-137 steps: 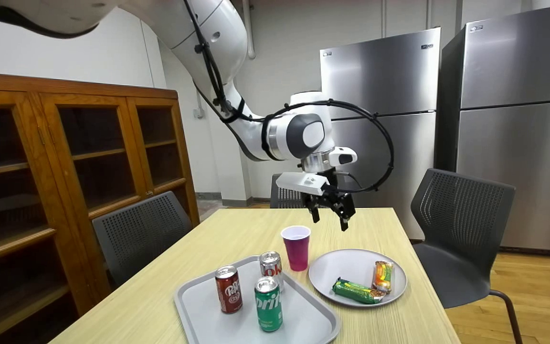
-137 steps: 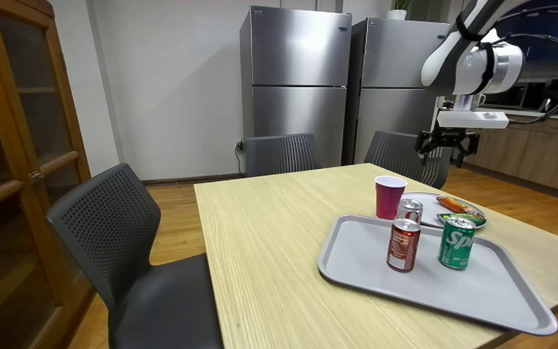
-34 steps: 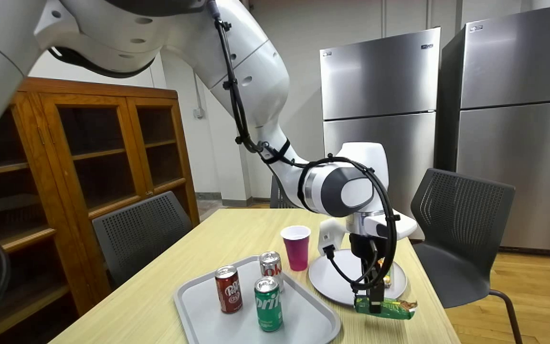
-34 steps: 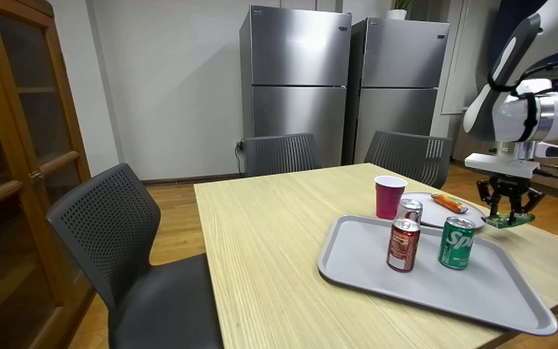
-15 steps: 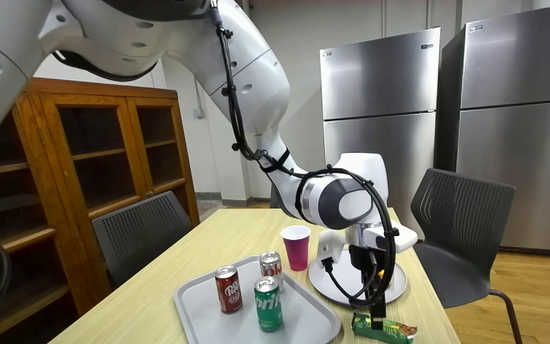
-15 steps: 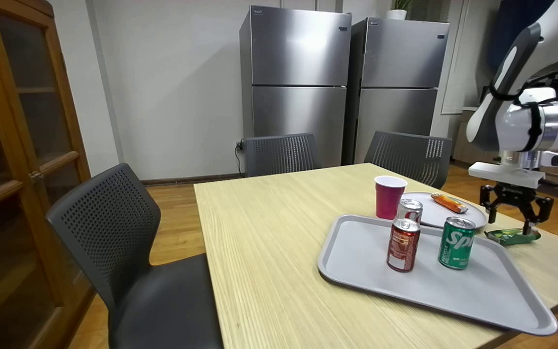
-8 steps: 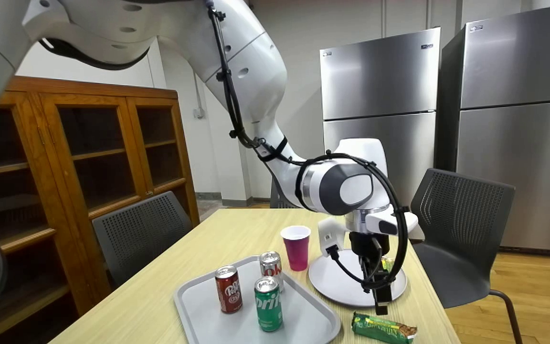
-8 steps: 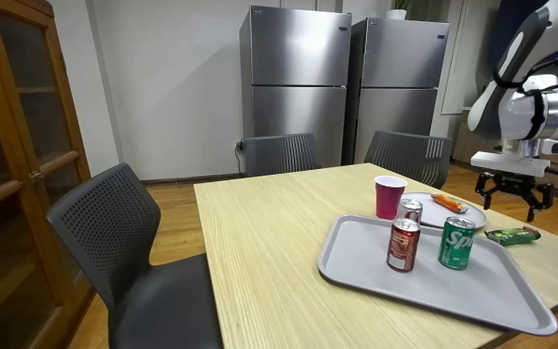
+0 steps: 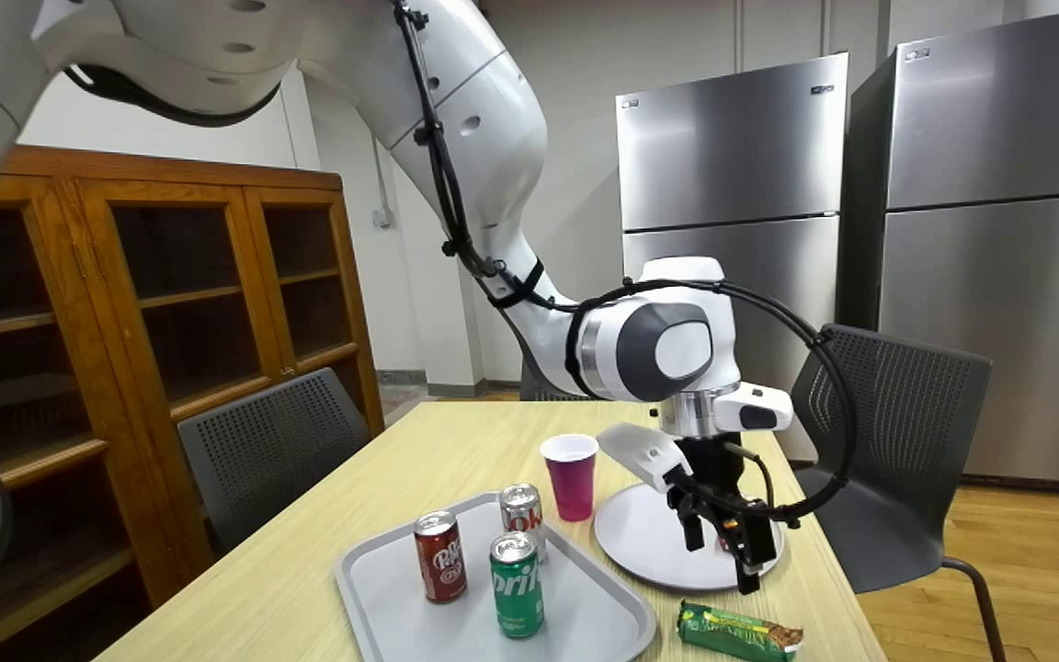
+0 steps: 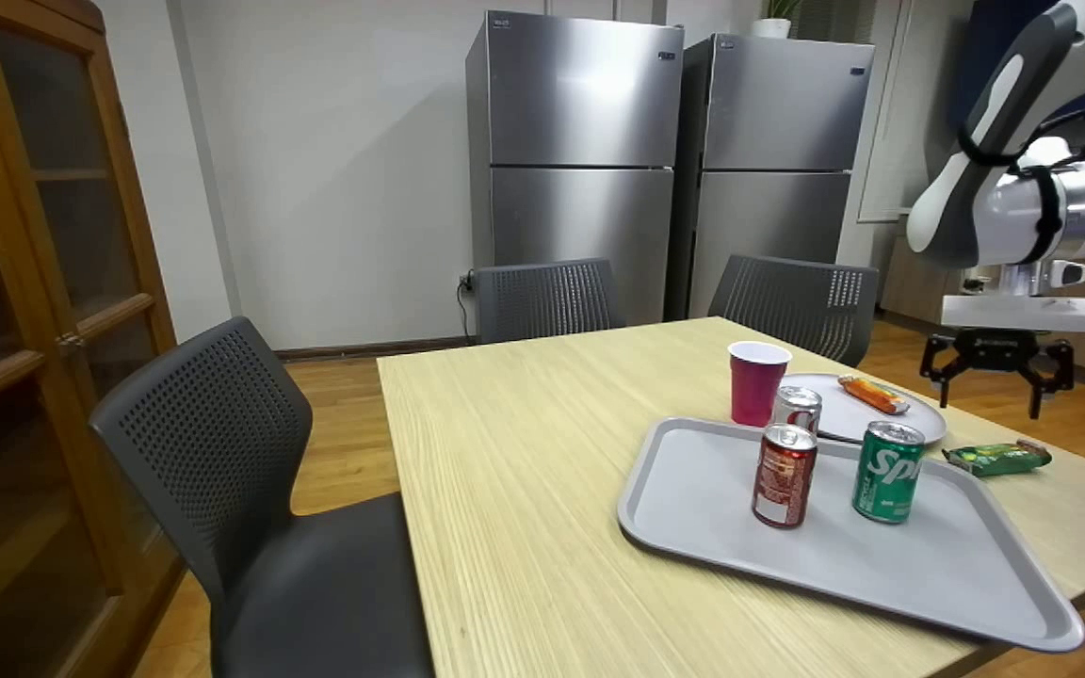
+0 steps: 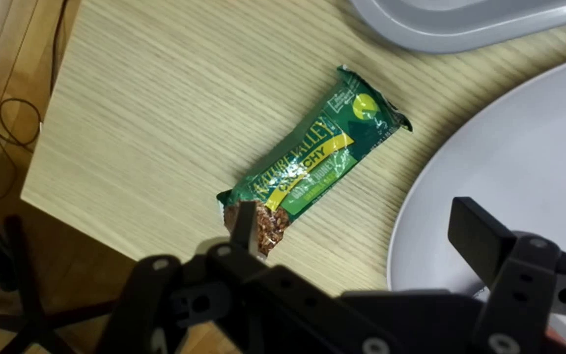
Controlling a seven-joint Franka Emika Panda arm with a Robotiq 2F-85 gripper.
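Currently, the jaws stand spread, gripping nothing; the green granola bar [image 11: 307, 160] lies on the surface [image 11: 165, 98], beside the plate [image 11: 509, 167]. Misaligned descent could strike the plate's rim, tipping it.

Text: "NATURE VALLEY" on the green wrapper [image 11: 315, 157] reads clearest.
Wrist view, same green wrapper: "CRUNCHY" on yellow, middle letters lost in glare; under it a smaller line, "HONEY" legible, start washed out; finest print not safe to call. Green can [image 9: 518, 593]: "Sprite" in both exterior views, cut by the curve in each. Dark red can [image 9: 441, 561]: "Pepper", slanted, in an exterior view. Silver can [image 9: 521, 513], same view: just "ok", rest out of sight. Fridge badges [image 9: 822, 89], same view: too small to read.
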